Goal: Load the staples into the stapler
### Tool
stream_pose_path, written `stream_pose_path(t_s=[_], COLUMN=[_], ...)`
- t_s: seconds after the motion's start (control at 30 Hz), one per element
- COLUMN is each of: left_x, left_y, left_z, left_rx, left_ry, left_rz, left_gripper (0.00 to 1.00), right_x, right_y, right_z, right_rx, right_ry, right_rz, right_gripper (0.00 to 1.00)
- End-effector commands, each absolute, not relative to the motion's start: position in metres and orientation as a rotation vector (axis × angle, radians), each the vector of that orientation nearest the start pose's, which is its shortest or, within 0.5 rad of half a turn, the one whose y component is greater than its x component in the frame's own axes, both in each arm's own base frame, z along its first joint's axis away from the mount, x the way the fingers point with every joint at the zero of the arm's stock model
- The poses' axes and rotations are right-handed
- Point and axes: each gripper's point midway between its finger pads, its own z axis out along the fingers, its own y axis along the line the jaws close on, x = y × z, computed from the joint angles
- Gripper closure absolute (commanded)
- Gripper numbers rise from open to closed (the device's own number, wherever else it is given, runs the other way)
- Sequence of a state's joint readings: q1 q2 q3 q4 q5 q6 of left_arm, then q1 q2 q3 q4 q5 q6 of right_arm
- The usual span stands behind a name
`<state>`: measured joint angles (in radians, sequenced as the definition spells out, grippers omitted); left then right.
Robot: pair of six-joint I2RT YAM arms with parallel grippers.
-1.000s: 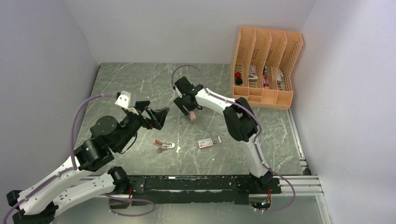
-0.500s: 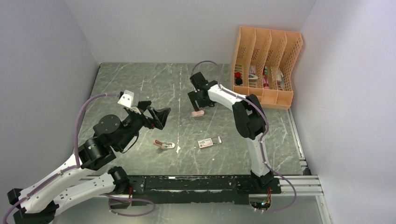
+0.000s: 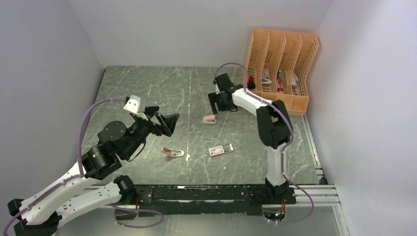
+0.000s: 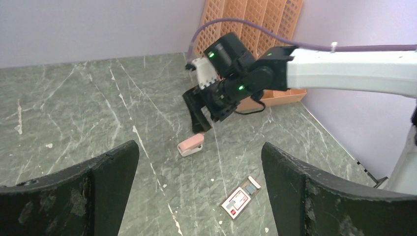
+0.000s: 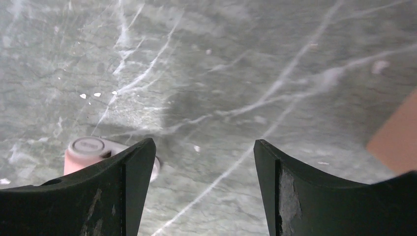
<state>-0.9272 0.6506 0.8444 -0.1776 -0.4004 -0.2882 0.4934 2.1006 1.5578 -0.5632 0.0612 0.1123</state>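
Stapler (image 3: 209,119), just released, lies below the right gripper (image 3: 214,105), now spread and drawn back; left gripper (image 3: 166,124) hangs spread, staples (image 3: 220,150) yet to load.

two pink staplers: the far stapler (image 3: 209,119) and the near stapler (image 3: 173,152). one red-and-white staple box (image 3: 220,150). one orange organiser (image 3: 280,64) with four slots.

A closed salmon-pink mini stapler (image 3: 209,119) lies flat toward the far middle of the table (image 3: 147,93). Nearer the front lies the small red-and-white staple box (image 3: 220,150), flat, with its greyish tray slid partly out. Just left of it rests a second pink stapler (image 3: 173,152), seemingly hinged open.
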Motion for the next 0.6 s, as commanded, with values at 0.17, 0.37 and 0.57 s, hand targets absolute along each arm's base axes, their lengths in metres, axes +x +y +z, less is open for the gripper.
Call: stream_pose_path(t_s=[0.17,0.37,0.57], left_x=[0.213,0.214,0.213], left_y=[-0.188,-0.187,-0.188], left_z=[0.356,0.357,0.361], left_rx=[0.181,0.189,0.212], left_ry=[1.562,1.559,1.561], left_rz=[-0.647,-0.637,-0.626], left_gripper=[0.01,0.01,0.01], right_x=[0.441,0.389,0.360], right_y=[0.237,0.272,0.277], right_z=[0.135,0.132,0.091], right_rx=[-0.657,-1.161,-1.410], right_ry=[2.163,2.113,2.178], right_rz=[0.379,0.644,0.533], right_gripper=[0.24,0.24,0.25])
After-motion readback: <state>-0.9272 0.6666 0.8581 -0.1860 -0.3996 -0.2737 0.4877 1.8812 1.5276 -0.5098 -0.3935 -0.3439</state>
